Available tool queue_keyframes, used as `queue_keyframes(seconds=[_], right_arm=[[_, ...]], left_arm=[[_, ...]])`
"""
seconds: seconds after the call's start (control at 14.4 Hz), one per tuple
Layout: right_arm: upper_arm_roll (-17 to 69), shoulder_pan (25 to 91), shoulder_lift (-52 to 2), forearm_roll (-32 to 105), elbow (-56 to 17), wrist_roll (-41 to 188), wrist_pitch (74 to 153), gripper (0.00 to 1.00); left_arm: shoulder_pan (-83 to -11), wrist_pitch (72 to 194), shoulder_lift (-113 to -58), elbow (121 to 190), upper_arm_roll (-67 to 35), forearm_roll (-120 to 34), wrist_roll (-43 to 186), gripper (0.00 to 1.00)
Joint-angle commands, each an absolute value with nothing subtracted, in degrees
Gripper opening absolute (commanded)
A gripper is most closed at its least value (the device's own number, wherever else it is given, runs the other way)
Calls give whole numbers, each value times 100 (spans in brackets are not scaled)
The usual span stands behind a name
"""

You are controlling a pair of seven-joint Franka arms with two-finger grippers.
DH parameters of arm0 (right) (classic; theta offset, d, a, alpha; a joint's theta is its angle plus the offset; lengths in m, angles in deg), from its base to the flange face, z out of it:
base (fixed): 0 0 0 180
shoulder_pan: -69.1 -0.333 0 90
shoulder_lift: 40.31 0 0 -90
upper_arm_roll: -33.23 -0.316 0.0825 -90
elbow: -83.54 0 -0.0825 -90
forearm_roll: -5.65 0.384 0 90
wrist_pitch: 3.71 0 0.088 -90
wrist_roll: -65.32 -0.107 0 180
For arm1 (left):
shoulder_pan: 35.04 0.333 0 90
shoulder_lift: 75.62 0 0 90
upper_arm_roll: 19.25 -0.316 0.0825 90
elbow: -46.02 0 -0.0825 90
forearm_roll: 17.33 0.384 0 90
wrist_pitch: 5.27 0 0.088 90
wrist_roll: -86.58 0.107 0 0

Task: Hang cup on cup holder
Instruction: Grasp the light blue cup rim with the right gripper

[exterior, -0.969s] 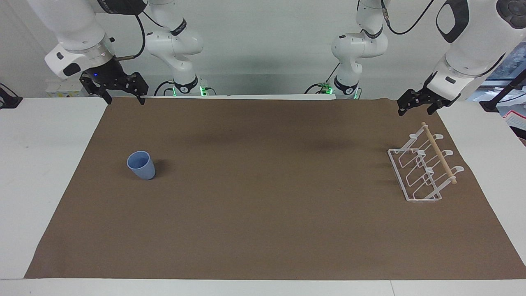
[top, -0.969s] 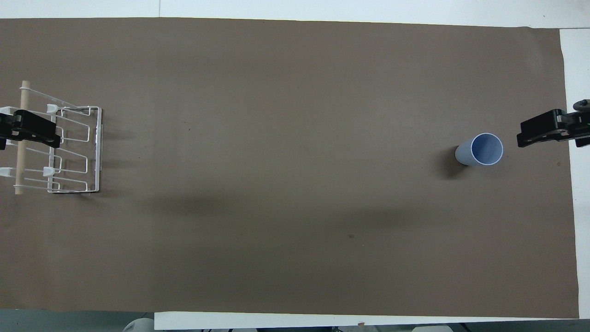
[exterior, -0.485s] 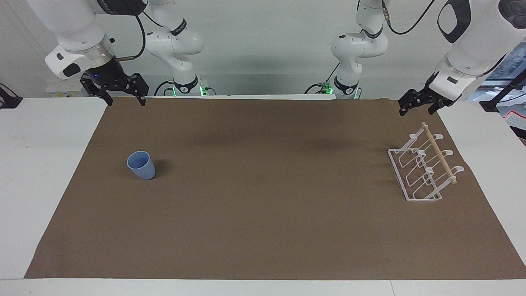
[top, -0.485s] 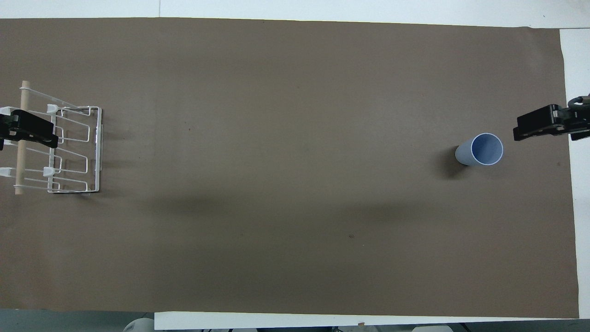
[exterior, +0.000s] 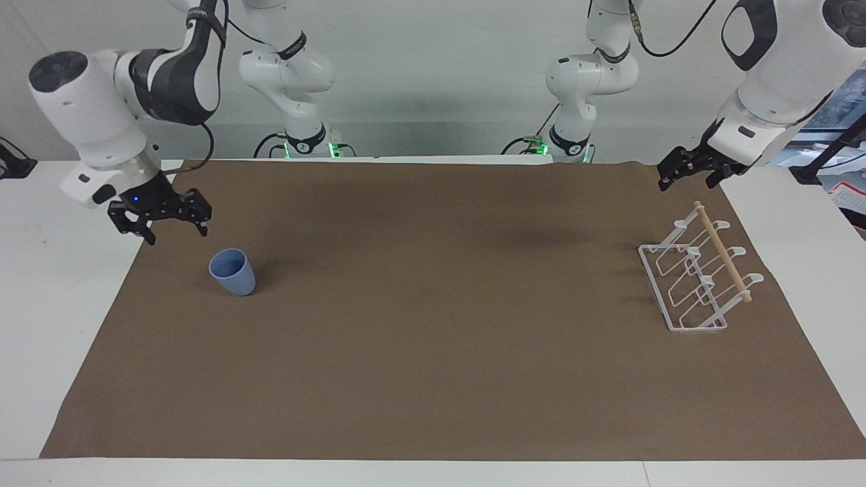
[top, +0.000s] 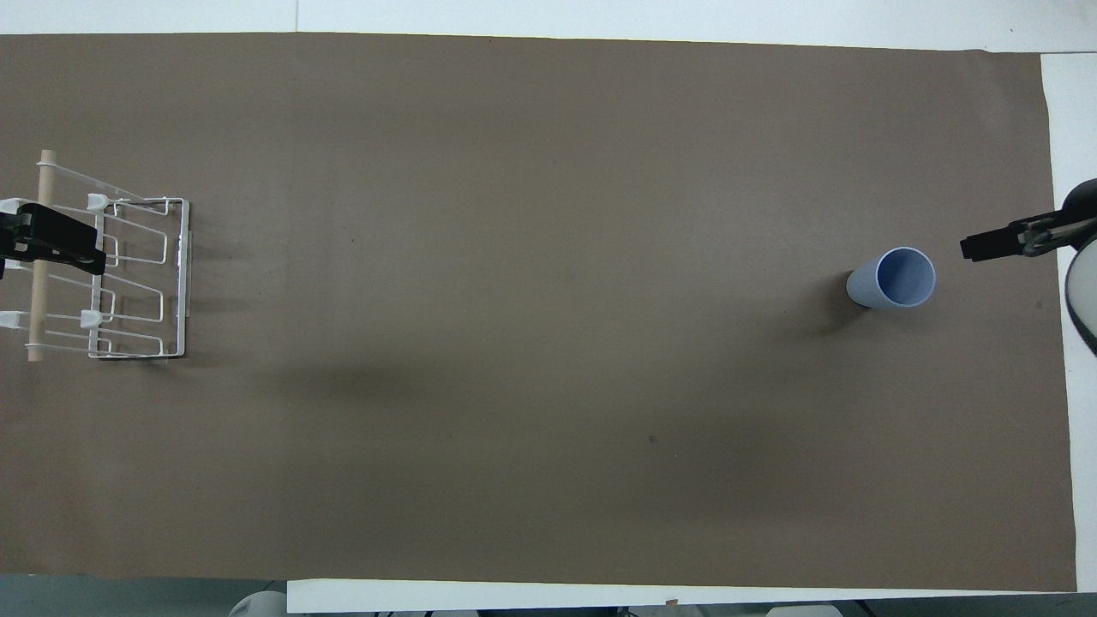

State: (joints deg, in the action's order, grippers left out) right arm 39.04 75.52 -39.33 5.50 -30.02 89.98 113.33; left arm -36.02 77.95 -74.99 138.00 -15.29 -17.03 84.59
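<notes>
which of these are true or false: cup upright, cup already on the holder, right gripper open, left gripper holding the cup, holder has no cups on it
1. The cup stands upright on the brown mat. True.
2. The cup hangs on the cup holder. False: it stands at the right arm's end of the table, apart from the holder.
3. The right gripper is open. True: it is empty, in the air beside the cup.
4. The left gripper holds the cup. False: it holds nothing and waits near the holder.
5. The holder carries no cups. True.

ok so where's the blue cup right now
The blue cup stands upright on the brown mat toward the right arm's end of the table, just below the right end effector in the facing view.
</notes>
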Motion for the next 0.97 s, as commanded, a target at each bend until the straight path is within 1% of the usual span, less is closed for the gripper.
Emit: queue_keyframes(seconds=[0.0, 0.28, 0.35, 0.55, 0.62, 0.69, 0.76, 0.83, 0.9], right_arm=[[3841, 7552, -3926, 653, -3379, 9063, 11652, 98], [3832, 7482, -3495, 653, -3397, 9046, 11784, 93], [3824, 7455, -3425, 662, -3432, 9045, 11923, 93], [3824, 7464, -3258, 662, -3801, 9054, 12442, 84], [3832, 7464, -3240, 662, -3810, 9063, 12452, 79], [3832, 7464, -3240, 662, -3836, 9072, 12478, 73], [3824, 7455, -3222, 653, -3837, 9072, 12479, 62], [3832, 7455, -3170, 653, -3837, 9081, 12461, 47], [3824, 7446, -3161, 653, -3837, 9081, 12426, 28]], left_arm=[[-3601, 7805, -7360, 13944, -1556, -1724, 8465, 100], [-3592, 7805, -7360, 13944, -1547, -1724, 8465, 100], [-3592, 7805, -7360, 13944, -1556, -1733, 8465, 100], [-3592, 7805, -7351, 13944, -1556, -1724, 8465, 100], [-3592, 7805, -7360, 13944, -1556, -1733, 8465, 100], [-3592, 7805, -7360, 13944, -1556, -1725, 8465, 100], [-3592, 7805, -7351, 13944, -1556, -1724, 8465, 100], [-3592, 7805, -7351, 13944, -1556, -1724, 8465, 100], [-3592, 7805, -7360, 13944, -1556, -1724, 8465, 100]])
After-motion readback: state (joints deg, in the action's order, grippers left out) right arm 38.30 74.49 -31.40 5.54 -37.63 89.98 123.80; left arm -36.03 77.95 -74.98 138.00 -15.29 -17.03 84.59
